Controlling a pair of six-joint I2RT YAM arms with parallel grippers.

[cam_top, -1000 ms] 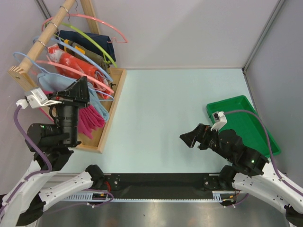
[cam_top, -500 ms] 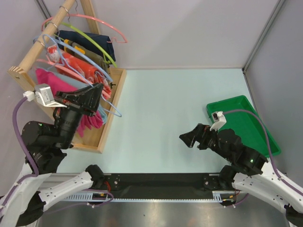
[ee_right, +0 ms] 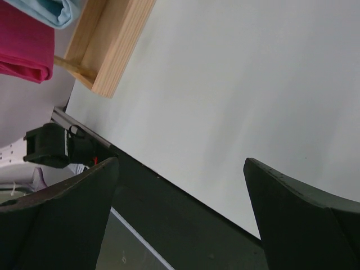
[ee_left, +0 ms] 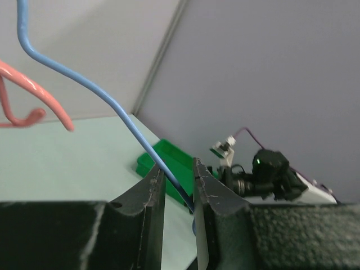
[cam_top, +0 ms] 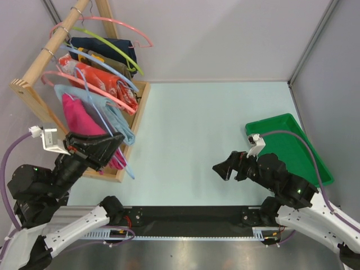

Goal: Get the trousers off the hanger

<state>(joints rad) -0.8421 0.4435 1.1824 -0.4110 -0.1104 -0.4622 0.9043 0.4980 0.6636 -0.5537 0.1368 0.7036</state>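
Observation:
The magenta-pink trousers (cam_top: 79,115) hang folded over the light-blue wire hanger (cam_top: 97,109) at the near end of the wooden rack. My left gripper (cam_top: 117,139) is shut on the hanger's wire just right of the trousers. In the left wrist view the blue wire (ee_left: 112,107) runs down between the closed jaws of the left gripper (ee_left: 177,169). My right gripper (cam_top: 222,166) is open and empty, low over the table's middle front. In the right wrist view it (ee_right: 180,169) faces the table, with the trousers (ee_right: 22,53) at the far left.
The wooden rack (cam_top: 34,93) holds pink hangers (cam_top: 84,84), a lime-green hanger (cam_top: 112,48), red-orange patterned cloth (cam_top: 95,79) and pale blue cloth (cam_top: 121,126). Its base tray (cam_top: 135,121) sits at the table's left. A green tray (cam_top: 287,143) lies at the right.
My left gripper has pulled toward the near edge with the blue hanger in it. The pink trousers have swung out and now hang in plain view. The right arm has barely moved.

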